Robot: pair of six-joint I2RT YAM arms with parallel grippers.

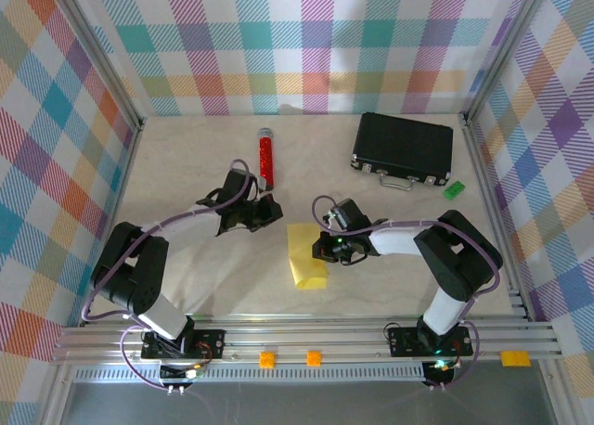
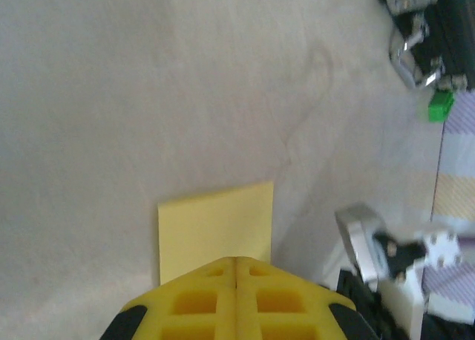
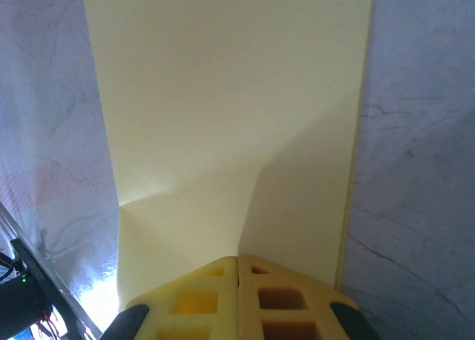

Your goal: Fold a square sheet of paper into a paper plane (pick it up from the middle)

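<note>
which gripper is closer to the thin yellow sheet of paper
Right. The right gripper is shut over the right edge of the yellow sheet; the left gripper is apart, beyond its far left corner.

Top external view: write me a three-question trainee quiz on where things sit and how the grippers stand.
1. True or false: the red cylinder lies to the right of the black case.
2. Which gripper is at the edge of the yellow sheet of paper? A) left gripper B) right gripper
3. Fill in: both grippers' jaws are ____.
Key: 1 false; 2 B; 3 shut.
</note>
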